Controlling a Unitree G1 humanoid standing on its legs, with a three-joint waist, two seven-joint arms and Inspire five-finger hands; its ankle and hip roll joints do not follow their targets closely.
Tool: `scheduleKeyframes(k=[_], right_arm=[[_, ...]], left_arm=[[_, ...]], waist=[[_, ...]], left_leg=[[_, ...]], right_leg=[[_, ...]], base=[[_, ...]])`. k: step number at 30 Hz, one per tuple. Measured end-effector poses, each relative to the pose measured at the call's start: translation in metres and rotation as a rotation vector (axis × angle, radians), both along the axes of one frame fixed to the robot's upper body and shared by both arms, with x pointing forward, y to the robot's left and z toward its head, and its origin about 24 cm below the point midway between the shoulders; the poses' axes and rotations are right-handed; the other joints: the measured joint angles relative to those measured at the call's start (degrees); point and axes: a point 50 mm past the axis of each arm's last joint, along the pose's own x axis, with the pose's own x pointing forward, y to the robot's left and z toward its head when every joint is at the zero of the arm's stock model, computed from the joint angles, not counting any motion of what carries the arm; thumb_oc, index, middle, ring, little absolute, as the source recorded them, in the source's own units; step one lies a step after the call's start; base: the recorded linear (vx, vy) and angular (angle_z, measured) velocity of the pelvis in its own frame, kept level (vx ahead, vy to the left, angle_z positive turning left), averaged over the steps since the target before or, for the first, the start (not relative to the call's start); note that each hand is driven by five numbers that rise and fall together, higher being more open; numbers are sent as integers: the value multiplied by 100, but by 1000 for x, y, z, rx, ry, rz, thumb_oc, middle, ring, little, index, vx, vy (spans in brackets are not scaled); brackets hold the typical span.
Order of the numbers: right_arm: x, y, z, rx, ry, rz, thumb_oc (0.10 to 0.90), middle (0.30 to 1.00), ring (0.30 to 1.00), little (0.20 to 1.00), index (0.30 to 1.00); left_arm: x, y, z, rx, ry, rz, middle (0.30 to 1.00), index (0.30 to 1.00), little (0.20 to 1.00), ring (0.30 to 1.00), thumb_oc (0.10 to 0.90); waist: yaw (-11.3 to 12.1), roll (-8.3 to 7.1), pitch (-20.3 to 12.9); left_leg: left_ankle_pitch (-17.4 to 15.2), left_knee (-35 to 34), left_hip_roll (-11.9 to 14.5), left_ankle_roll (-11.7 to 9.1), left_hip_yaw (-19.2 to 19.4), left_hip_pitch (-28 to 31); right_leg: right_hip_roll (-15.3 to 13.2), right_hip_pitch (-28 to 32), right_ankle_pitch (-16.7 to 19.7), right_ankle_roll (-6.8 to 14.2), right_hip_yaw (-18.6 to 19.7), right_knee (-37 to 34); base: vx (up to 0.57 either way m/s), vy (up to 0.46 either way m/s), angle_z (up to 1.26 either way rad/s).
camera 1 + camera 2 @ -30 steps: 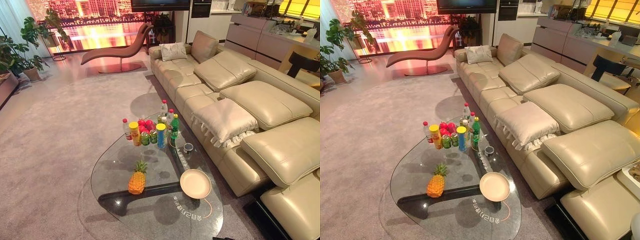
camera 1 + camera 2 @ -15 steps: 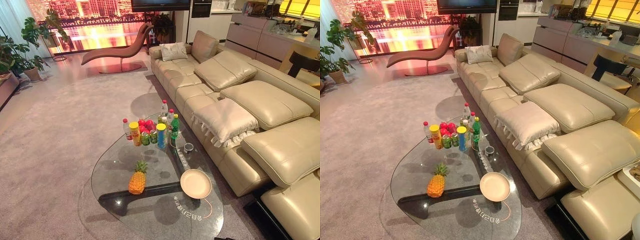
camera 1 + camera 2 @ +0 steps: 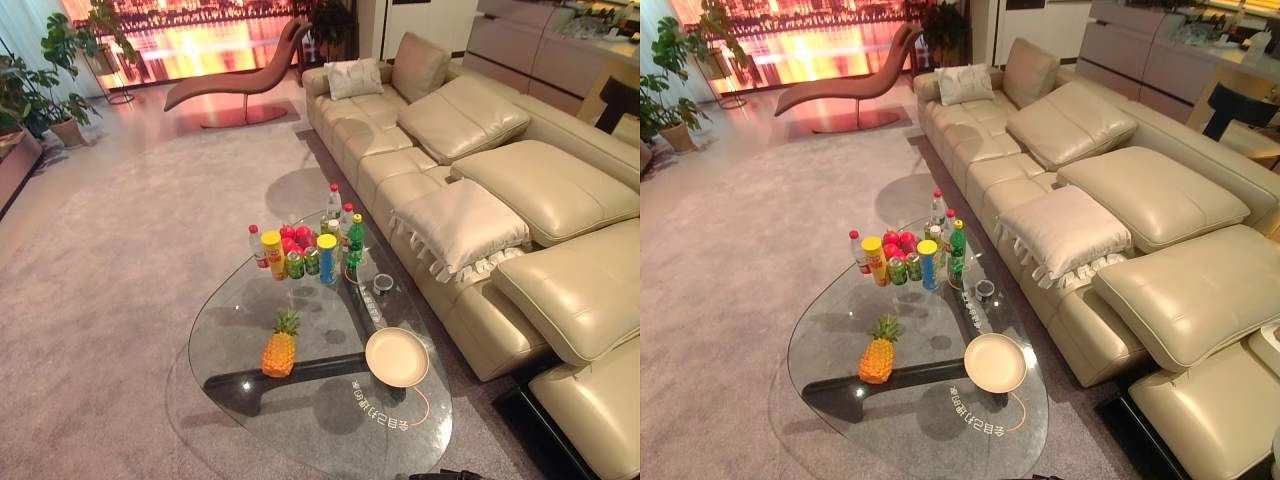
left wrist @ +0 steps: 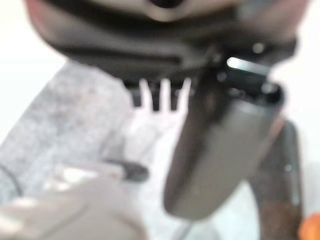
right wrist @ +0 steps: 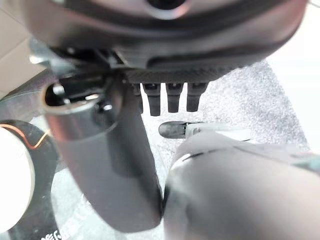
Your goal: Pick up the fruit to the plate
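Plainly, the pineapple lies on its side on the glass coffee table, well left of the empty plate, untouched. Behind it, bottles and cans half hide a cluster of red apples. Each wrist view shows its own hand, the left hand blurred, the right hand over the carpet, both with fingers straight and holding nothing.

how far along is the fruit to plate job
Nothing looks done: the round cream plate on the glass coffee table is bare. Nothing is in hand: the left hand and right hand hang open. The yellow pineapple still needs picking up and placing.
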Motion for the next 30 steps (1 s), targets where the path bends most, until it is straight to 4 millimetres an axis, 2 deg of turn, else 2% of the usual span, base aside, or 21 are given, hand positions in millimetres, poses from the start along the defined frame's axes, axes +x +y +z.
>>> scheduleKeyframes(k=[9,11,13,19,23,25,26,28,29,30], right_arm=[[1,-21,6,-67,28,-13,800,900,900,900,900],[5,-21,7,-89,28,-1,800,900,900,900,900],[18,-19,10,-92,-19,-22,800,900,900,900,900],[33,-16,14,-99,-79,-29,800,900,900,900,900],[36,-17,14,-106,-101,-11,800,900,900,900,900],[35,-20,15,-114,-103,-12,800,900,900,900,900],[37,-21,16,-118,-109,-13,800,900,900,900,900],[41,-27,19,-134,-128,-10,800,900,900,900,900],[50,-31,24,-146,-160,-6,800,900,900,900,900],[58,-31,27,-148,-181,-4,800,900,900,900,900]], left_arm=[[45,3,15,105,-192,-60,900,900,900,900,800],[68,-2,23,145,-274,-112,900,900,900,900,800],[93,-7,35,157,-392,-125,900,900,900,900,800],[132,-17,59,206,-578,-129,900,900,900,900,800],[142,-4,69,234,-620,-137,900,900,900,900,800],[152,9,79,256,-655,-149,900,900,900,900,800],[160,18,89,274,-699,-135,900,900,900,900,800],[167,23,98,284,-739,-130,900,900,900,900,800],[185,23,119,280,-823,-127,900,900,900,900,800],[194,22,129,287,-869,-132,900,900,900,900,800]], waist=[[1,-30,182],[1,-35,301],[-11,-34,621],[-215,-72,1304],[-339,-55,1436],[-344,43,1542],[-342,123,1611],[-325,172,1694],[-310,220,1798],[-294,232,1902]], left_leg=[[-7,6,-7,4,0,-5],[-21,135,-18,-1,5,-311],[10,244,-34,-2,19,-515],[10,382,-49,-2,24,-734],[10,381,-55,-1,40,-791],[11,380,-60,1,55,-792],[11,382,-60,0,69,-797],[11,391,-61,0,102,-806],[12,507,-56,0,137,-1007],[28,533,-55,0,128,-1089]], right_leg=[[1,-1,2,0,7,3],[-10,-264,42,-7,47,36],[-11,-419,161,-27,122,40],[-23,-594,252,-27,162,41],[-29,-659,255,-25,180,41],[-35,-669,257,-22,191,42],[-37,-681,258,-21,200,42],[-39,-705,267,-16,240,42],[-41,-885,275,-19,258,104],[-40,-960,307,-28,257,116]], base=[[-35,16,0],[-226,46,-5],[-105,34,-11],[-107,39,-3],[-22,98,-3],[-35,44,-3],[-100,45,-7],[-107,-6,-8],[-82,-25,-2],[-57,-17,-1]])
